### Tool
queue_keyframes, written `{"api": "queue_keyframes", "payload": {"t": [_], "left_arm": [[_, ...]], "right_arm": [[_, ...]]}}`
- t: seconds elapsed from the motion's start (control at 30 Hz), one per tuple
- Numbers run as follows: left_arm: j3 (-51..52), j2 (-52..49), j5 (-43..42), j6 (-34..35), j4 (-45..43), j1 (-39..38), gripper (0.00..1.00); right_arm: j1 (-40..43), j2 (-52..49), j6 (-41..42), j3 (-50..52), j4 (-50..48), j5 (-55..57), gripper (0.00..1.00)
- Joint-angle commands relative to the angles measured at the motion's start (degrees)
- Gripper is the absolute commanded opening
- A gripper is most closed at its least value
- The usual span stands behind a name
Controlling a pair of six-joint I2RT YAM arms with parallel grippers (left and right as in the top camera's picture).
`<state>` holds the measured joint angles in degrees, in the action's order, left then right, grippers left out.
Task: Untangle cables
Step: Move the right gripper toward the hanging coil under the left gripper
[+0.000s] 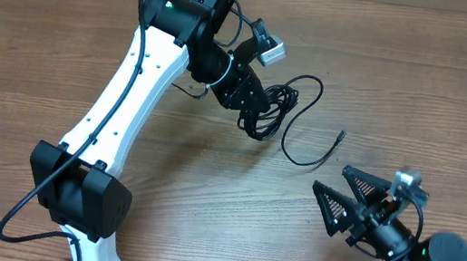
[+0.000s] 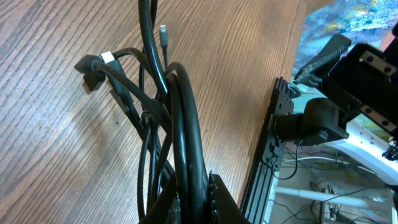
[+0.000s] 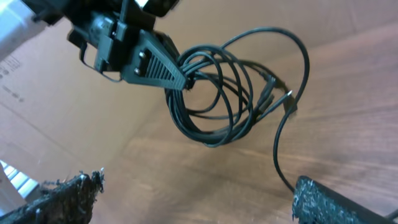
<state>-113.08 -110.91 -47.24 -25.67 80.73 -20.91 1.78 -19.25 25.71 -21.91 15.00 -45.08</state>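
A bundle of thin black cables (image 1: 269, 110) hangs in loose loops from my left gripper (image 1: 255, 104), which is shut on it above the table's middle. In the left wrist view the strands (image 2: 180, 118) run up from between the jaws, with small plugs (image 2: 93, 65) at the far ends. One cable tail (image 1: 303, 154) trails to the right and ends in a plug (image 1: 341, 135) on the wood. The right wrist view shows the looped cables (image 3: 214, 93) pinched by the left fingers (image 3: 155, 62). My right gripper (image 1: 347, 200) stands open at the near right, empty, with the tail running past one fingertip (image 3: 323, 196).
The wooden table (image 1: 64, 33) fills the overhead view. A black rail (image 2: 273, 143) runs along the table's edge in the left wrist view. The left arm's white link (image 1: 129, 88) slants across the left half.
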Motion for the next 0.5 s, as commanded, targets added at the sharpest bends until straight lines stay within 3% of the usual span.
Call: {"api": "queue_keyframes", "payload": {"t": [0.0,0.1,0.3,0.47], "left_arm": [[-1.07,0.92,-2.32,-1.57,-0.2,-0.13,0.04],[-1.07,0.92,-2.23,-3.21,-0.15,-0.09,0.04],[-1.07,0.92,7.65,-6.73,0.0,-0.22,0.04],[-1.07,0.92,10.32,-10.91,0.87,-0.17,0.04]], "right_arm": [[0.17,-6.47,-3.74,-6.6,4.04,-3.21,1.0],[0.15,-13.4,-7.32,-13.18,11.89,-6.58,1.0],[0.17,-22.08,-18.27,-22.16,27.06,-6.36,1.0],[0.17,-30.32,-21.75,-27.1,37.07,0.5,1.0]]}}
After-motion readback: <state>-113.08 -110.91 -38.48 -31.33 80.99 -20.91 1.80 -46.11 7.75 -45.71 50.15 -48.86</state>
